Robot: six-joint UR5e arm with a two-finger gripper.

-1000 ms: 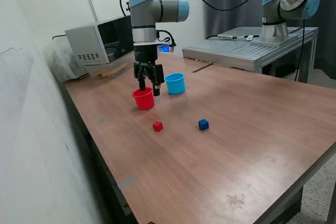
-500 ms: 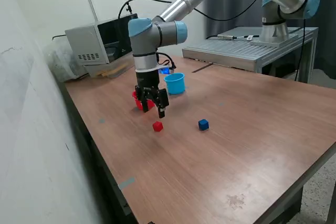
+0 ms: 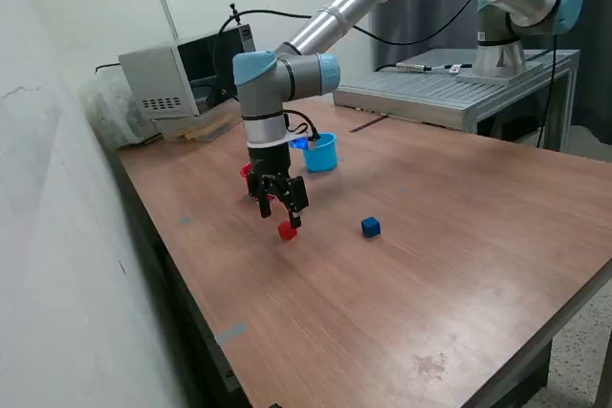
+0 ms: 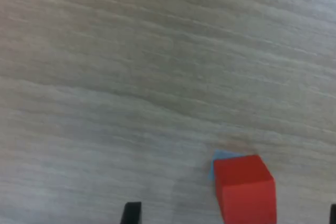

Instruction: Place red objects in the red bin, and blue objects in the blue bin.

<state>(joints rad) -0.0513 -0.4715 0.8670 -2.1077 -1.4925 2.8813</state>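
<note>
A small red cube (image 3: 286,230) lies on the wooden table (image 3: 402,284). My gripper (image 3: 280,216) hangs open just above it, fingers pointing down. In the wrist view the red cube (image 4: 244,192) sits between the two dark fingertips (image 4: 131,212) of the gripper (image 4: 231,214), apart from both. A dark-blue cube (image 3: 370,226) rests toward the exterior view's right of the red one. The red cup (image 3: 247,174) is mostly hidden behind my wrist. The light-blue cup (image 3: 321,154) stands upright just behind the arm.
A grey box-shaped device (image 3: 167,78) stands at the table's back corner by the wall. A metal bench (image 3: 449,88) with a second arm's base (image 3: 502,45) is behind the table. A strip of blue tape (image 3: 229,333) marks the near table edge.
My gripper has come almost straight down over the red cube. The cubes and cups have not moved.
</note>
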